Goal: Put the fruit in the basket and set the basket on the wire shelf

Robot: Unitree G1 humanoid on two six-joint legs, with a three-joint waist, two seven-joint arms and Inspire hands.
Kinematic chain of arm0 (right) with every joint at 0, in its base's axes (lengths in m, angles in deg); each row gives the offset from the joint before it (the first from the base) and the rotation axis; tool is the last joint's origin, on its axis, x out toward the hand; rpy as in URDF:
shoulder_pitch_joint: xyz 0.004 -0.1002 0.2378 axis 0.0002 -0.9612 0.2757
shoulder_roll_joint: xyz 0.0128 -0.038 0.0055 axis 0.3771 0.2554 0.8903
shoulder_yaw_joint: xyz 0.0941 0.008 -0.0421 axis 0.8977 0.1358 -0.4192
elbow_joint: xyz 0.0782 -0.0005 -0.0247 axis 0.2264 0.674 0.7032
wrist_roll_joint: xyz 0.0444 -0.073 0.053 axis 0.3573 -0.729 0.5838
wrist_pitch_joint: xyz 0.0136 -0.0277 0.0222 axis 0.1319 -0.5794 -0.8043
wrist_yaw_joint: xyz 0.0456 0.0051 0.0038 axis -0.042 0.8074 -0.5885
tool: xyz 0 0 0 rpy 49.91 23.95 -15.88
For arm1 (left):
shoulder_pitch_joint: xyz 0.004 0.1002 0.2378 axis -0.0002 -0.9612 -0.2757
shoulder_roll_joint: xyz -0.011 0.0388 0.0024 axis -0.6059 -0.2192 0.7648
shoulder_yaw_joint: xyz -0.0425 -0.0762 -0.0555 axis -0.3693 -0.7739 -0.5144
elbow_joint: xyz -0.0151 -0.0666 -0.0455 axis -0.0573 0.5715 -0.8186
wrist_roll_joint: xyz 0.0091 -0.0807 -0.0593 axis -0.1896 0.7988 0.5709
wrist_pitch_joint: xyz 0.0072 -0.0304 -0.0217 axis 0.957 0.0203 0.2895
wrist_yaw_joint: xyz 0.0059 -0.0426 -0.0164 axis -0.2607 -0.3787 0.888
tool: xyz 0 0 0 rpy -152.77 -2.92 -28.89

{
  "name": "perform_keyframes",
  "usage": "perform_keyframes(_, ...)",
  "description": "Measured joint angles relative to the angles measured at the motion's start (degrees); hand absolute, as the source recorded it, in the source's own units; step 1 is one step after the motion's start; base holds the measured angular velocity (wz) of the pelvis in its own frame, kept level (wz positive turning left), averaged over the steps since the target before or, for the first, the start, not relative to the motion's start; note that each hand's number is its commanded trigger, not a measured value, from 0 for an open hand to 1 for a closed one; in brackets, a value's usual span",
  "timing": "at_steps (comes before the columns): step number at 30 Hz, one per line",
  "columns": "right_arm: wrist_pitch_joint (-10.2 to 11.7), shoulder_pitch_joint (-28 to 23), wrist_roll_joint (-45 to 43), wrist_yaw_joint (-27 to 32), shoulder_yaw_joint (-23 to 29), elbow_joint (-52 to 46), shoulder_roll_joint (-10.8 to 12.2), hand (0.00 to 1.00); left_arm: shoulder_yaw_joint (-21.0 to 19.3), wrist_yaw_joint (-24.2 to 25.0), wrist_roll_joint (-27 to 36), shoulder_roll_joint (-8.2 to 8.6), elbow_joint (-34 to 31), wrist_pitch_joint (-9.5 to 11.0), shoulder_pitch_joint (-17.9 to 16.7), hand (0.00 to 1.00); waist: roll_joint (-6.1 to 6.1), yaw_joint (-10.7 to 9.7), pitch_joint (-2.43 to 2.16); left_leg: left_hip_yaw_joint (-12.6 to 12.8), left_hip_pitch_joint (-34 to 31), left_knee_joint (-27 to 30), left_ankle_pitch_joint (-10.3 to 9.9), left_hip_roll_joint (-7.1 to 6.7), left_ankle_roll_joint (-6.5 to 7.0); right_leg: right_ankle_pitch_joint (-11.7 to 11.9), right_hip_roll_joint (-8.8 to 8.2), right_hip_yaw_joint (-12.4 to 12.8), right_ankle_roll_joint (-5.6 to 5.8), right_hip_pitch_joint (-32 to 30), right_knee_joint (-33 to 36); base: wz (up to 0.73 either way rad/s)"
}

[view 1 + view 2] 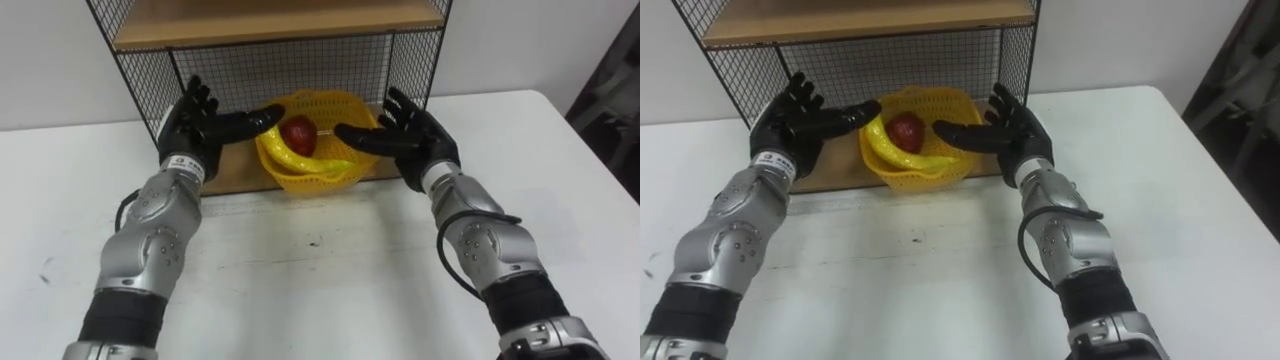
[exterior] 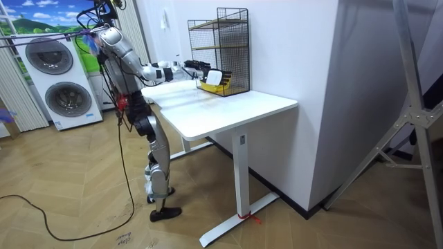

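A yellow basket [image 1: 338,110] [image 1: 940,103] rests on the bottom wooden board of the wire shelf [image 1: 150,75] [image 1: 740,70] [image 2: 232,41], near its front edge. Inside lie a red apple [image 1: 299,133] [image 1: 905,131] and a yellow banana [image 1: 305,160] [image 1: 910,158]. My left hand [image 1: 200,125] [image 1: 800,118] is open just left of the basket, its thumb reaching to the rim. On the basket's right side my right hand [image 1: 410,130] [image 1: 1010,128] is open too, thumb at the rim. Both palms face the basket.
The shelf stands at the back of a white table [image 1: 330,270] [image 2: 228,111] against a white wall; an upper wooden board [image 1: 280,20] spans it above the basket. I stand at the table's side in the room view, with washing machines [image 2: 59,83] behind me.
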Motion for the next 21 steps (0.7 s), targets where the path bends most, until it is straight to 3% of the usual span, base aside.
perform_keyframes(5, 0.0, -0.2, -0.5, -0.2, 0.0, -1.8, -0.5, 0.00, -0.1, 0.2, 0.3, -0.77, -1.2, 0.1, 0.0, 0.00, -0.01, 0.0, 0.02, 0.0, -0.1, -0.1, 0.1, 0.00, -0.06, 0.0, -0.02, -0.2, 0.00, 0.0, 0.1, 0.01)
perform_keyframes(11, 0.0, -3.9, -4.3, -1.2, 0.5, -12.1, -2.3, 0.00, -1.7, 0.4, -2.6, -1.54, -4.3, 0.2, -0.7, 0.00, -0.01, 0.1, 0.02, 0.1, -0.2, -0.8, 0.1, 0.00, -0.07, 0.0, -0.04, -0.4, 0.00, -0.2, -0.1, 0.01)
perform_keyframes(15, 0.1, -8.4, -6.2, -3.1, 1.5, -18.2, -2.4, 0.00, -2.4, 1.0, -3.9, -1.58, -10.0, 1.6, -4.4, 0.00, -0.07, 0.3, 0.01, 0.4, 0.4, -2.1, 0.7, -0.20, -0.14, 0.0, -0.15, -0.1, 0.02, -0.5, -0.1, -0.03)
perform_keyframes(21, 0.3, -11.1, -8.4, -3.8, 1.5, -22.0, -2.5, 0.00, -2.4, 1.4, -6.5, -1.42, -12.9, 1.6, -7.1, 0.00, -0.30, 0.3, -0.02, 1.0, 0.6, -2.7, 0.8, -0.19, -0.20, 0.0, -0.10, 0.3, 0.07, -0.7, -0.1, -0.04)
